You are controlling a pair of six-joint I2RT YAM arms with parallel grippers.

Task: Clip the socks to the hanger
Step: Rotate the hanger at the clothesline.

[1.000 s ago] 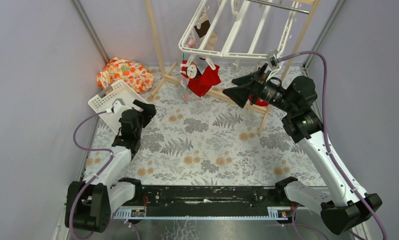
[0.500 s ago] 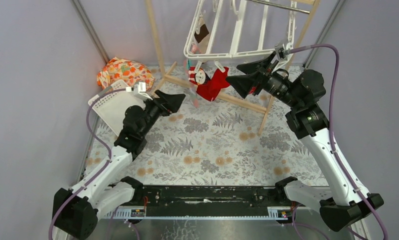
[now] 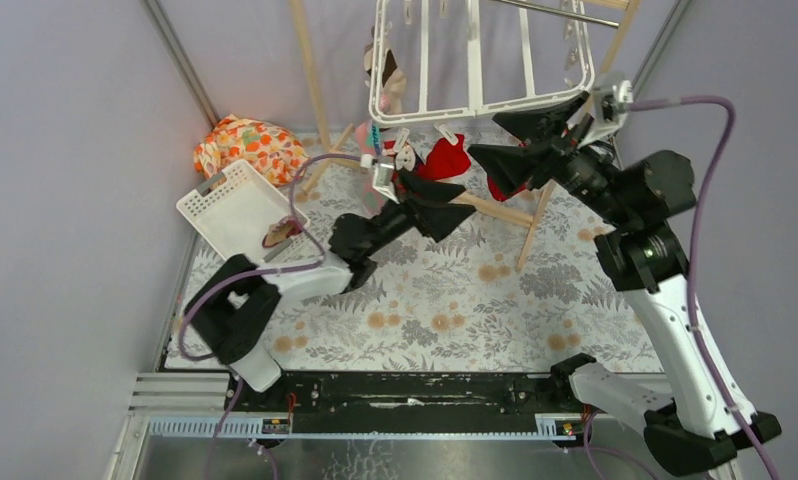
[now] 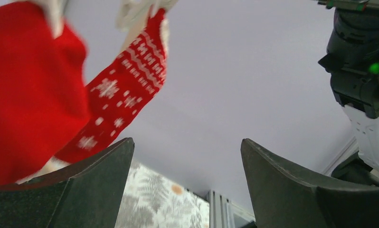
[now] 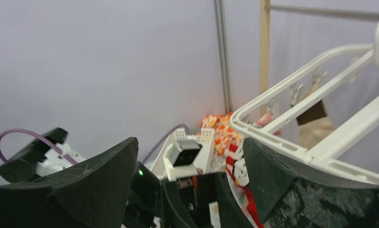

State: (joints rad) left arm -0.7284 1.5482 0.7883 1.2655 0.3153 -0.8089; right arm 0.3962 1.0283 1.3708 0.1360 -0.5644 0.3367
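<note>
Left hand (image 4: 187, 142), apart and empty, hovers under a hanging red sock (image 4: 130, 90); right hand (image 5: 191, 142), likewise apart, faces the hanger (image 5: 292, 95). Likely next: grasp that sock.

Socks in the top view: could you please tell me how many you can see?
At least 5, among them a red sock under the near edge of the hanger, a second red sock partly hidden by the right gripper, and a tan-toed sock on its left side. Others may be hidden.

The top camera looks down over the whole worktop (image 3: 425, 290). The left wrist camera tilts up, close under the socks (image 4: 130, 90). The right wrist camera faces the hanger (image 5: 354, 124). The top view also shows both.
</note>
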